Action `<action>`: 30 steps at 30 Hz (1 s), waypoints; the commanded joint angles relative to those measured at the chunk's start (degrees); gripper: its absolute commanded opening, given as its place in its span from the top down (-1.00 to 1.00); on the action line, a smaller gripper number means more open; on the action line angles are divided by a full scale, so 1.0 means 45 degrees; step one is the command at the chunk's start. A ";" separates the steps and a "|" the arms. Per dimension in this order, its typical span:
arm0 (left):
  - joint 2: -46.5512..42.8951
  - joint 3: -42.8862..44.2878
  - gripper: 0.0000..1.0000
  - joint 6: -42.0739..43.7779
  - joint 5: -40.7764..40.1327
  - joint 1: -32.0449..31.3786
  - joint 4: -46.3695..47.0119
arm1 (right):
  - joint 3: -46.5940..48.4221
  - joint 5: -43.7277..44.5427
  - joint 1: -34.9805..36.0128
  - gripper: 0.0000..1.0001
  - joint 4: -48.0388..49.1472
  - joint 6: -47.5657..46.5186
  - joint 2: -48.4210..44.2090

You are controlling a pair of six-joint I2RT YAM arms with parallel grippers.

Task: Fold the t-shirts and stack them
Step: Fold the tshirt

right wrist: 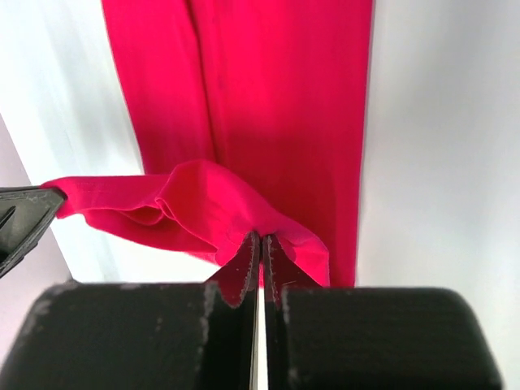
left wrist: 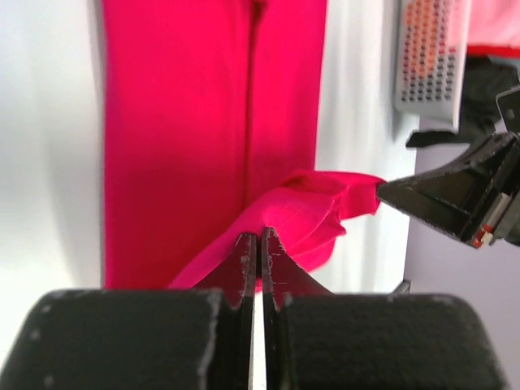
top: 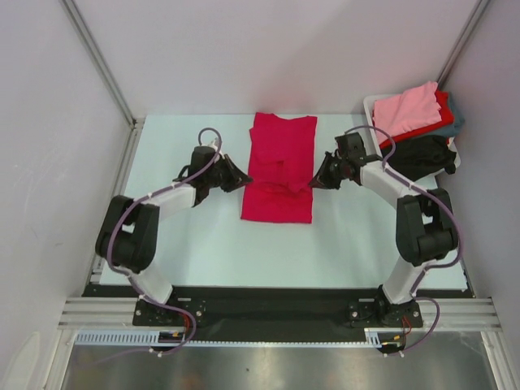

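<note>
crimson t-shirt (top: 280, 150) lying lengthwise at the centre of the worktop (top: 187, 236), narrowed to a long strip. the left fingers (left wrist: 248, 260) are pressed together on cloth at the strip's left edge, about midway along. the right fingers (right wrist: 250, 260) are clamped in the same way on the opposite edge. between the two grips a ridge of cloth stands lifted off the layer beneath, wrinkled and sagging in the middle. a white basket (top: 370, 104) at the far right corner holds the other shirts: a light pink t-shirt (top: 410, 110) on top, a red t-shirt (top: 443, 104) and a grey-teal t-shirt (top: 457, 115) under it, and a black t-shirt (top: 422, 154) spilling over the near side.

handling, as judged: the cloth is light, limp and holds no shape, so a thin pinch carries it easily, yet may catch only the top layer or slip. the best hold is at both side edges, level with each other and through every layer, keeping the span taut so the fold line runs straight.
</note>
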 commanded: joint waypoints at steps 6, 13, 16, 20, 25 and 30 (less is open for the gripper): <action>0.1982 0.2592 0.99 -0.0484 -0.0112 0.0454 0.0516 | 0.2825 -0.0303 -0.0725 1.00 -0.0154 -0.0410 0.2375; 0.3330 0.3940 0.99 -0.0523 -0.0054 0.0552 0.0320 | 0.4193 -0.0401 -0.1038 0.97 -0.0291 -0.0449 0.3861; 0.3857 0.4368 0.99 -0.0523 -0.0132 0.0610 0.0320 | 0.4661 -0.0499 -0.1136 0.89 -0.0252 -0.0332 0.4368; 0.4560 0.5073 0.19 -0.0389 -0.0150 0.0708 -0.0166 | 0.4917 0.0065 -0.1156 -0.39 -0.0330 -0.0331 0.4237; 0.3685 0.4491 -0.40 0.0471 -0.0912 0.0728 -0.1006 | 0.2328 0.0712 -0.1058 -0.68 0.1071 -0.0547 0.2440; 0.2103 0.2968 -0.40 0.1136 -0.0913 0.0708 -0.1184 | 0.0291 0.0302 -0.0785 -0.47 0.1604 -0.0898 0.0896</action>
